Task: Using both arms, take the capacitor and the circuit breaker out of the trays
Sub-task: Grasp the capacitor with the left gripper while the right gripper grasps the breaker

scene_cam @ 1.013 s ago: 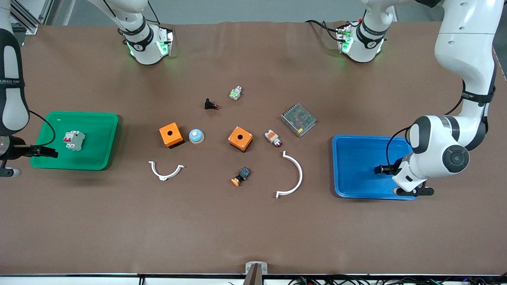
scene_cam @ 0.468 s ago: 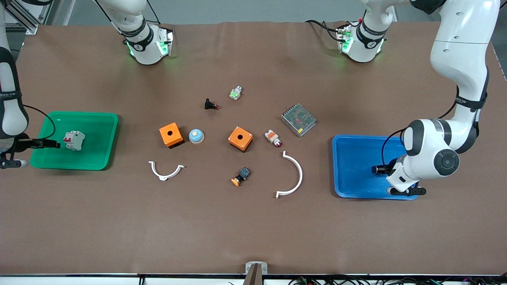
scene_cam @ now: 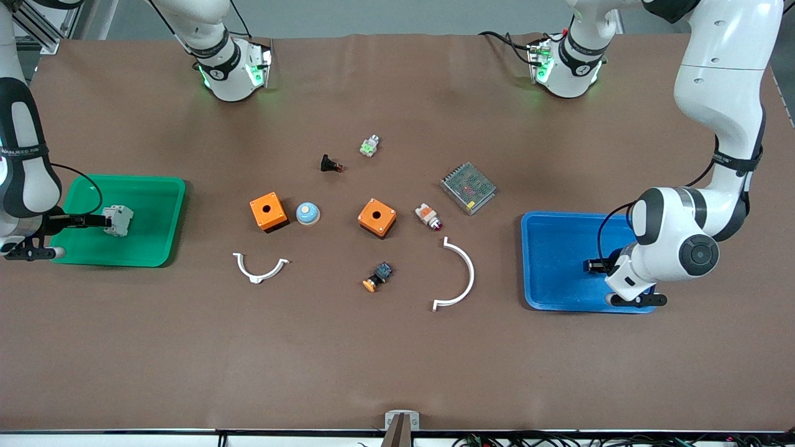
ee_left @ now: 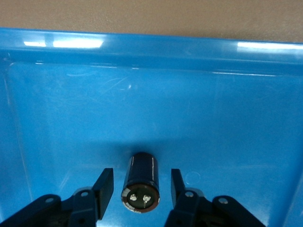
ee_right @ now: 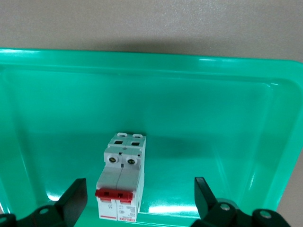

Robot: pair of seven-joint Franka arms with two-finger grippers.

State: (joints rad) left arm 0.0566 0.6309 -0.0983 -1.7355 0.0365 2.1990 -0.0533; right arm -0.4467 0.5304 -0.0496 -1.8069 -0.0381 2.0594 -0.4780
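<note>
The capacitor [ee_left: 141, 187], a stubby black cylinder, lies on the floor of the blue tray [ee_left: 142, 52] at the left arm's end of the table. My left gripper [ee_left: 141, 182] is low in that tray [scene_cam: 553, 248] and open. One finger stands on each side of the capacitor, with a small gap at both. The breaker [ee_right: 120, 189], a light-grey block with red levers, lies in the green tray [ee_right: 142, 61] at the right arm's end. My right gripper [scene_cam: 107, 219] is wide open and straddles the breaker [scene_cam: 119, 219] without touching it.
Between the trays lie two orange boxes [scene_cam: 268, 212] [scene_cam: 377, 217], a blue-white dome [scene_cam: 307, 213], two white arcs [scene_cam: 259, 268] [scene_cam: 458, 275], a grey mesh unit [scene_cam: 468, 187], a white-orange lamp [scene_cam: 428, 216], an orange-capped button [scene_cam: 377, 277] and two small parts [scene_cam: 329, 164] [scene_cam: 369, 146].
My right gripper has moved across the green tray to the breaker and now straddles it. My left gripper's fingers have drawn closer around the capacitor, and that arm shifted slightly.
</note>
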